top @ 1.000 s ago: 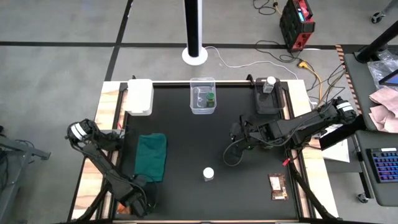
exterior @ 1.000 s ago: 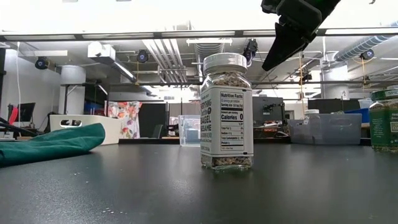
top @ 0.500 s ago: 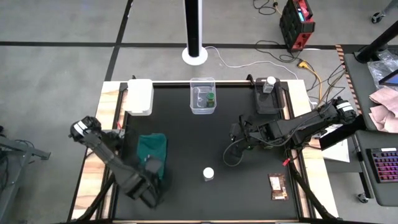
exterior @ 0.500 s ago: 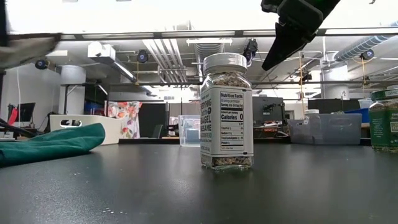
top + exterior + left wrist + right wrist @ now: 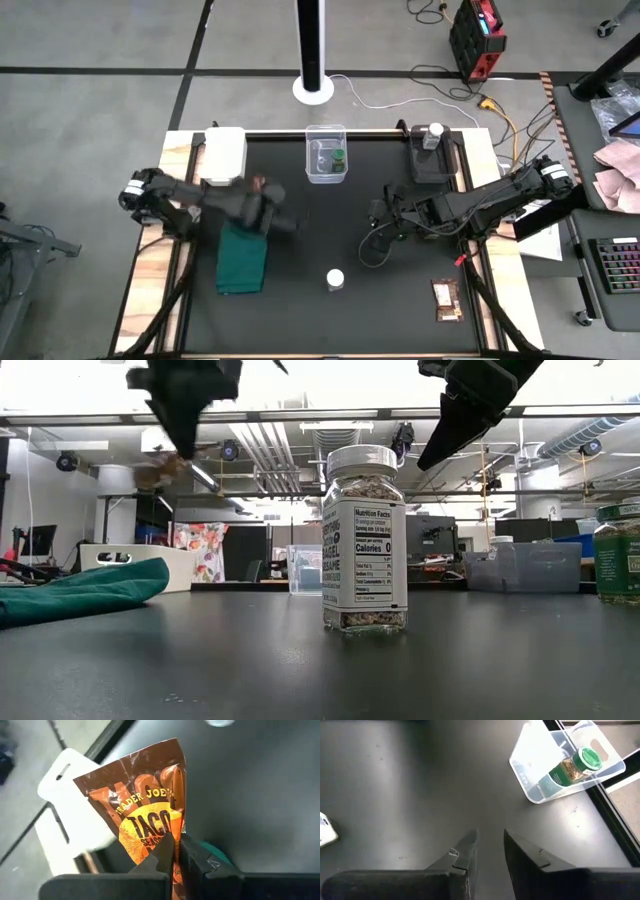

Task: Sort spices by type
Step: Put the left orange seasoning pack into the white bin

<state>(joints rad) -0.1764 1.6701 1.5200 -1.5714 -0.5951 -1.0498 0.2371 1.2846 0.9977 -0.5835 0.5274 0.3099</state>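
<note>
My left gripper [image 5: 272, 214] is raised over the table's left half and shut on a flat orange-brown taco packet [image 5: 145, 815]. It also shows in the low view [image 5: 160, 468]. My right gripper [image 5: 385, 216] hangs open and empty right of centre, above the table. A clear white-lidded jar [image 5: 335, 279] stands on its base near the front middle, close in the low view [image 5: 365, 540]. A second packet [image 5: 447, 298] lies flat at the front right. A green-lidded jar [image 5: 572, 766] lies in the clear box [image 5: 326, 155]. Another white-lidded jar [image 5: 434, 135] stands in a dark tray. My left gripper pinches the packet between its two fingers at the end nearest the wrist, close to one side edge [image 5: 176, 827], where the foil creases. The rest of the packet reaches forward past the fingertips. The packet is lifted clear of the table.
A dark green cloth [image 5: 242, 257] lies at the left, below my left arm. A white box [image 5: 224, 153] stands at the far left, and the dark tray [image 5: 432, 162] at the far right. A green-lidded jar [image 5: 620, 552] shows at the low view's right edge.
My left gripper has swung fast from the table's near left corner toward the far edge and a little right, rising over the green cloth with the packet held clear of the table. My right arm has kept still.
</note>
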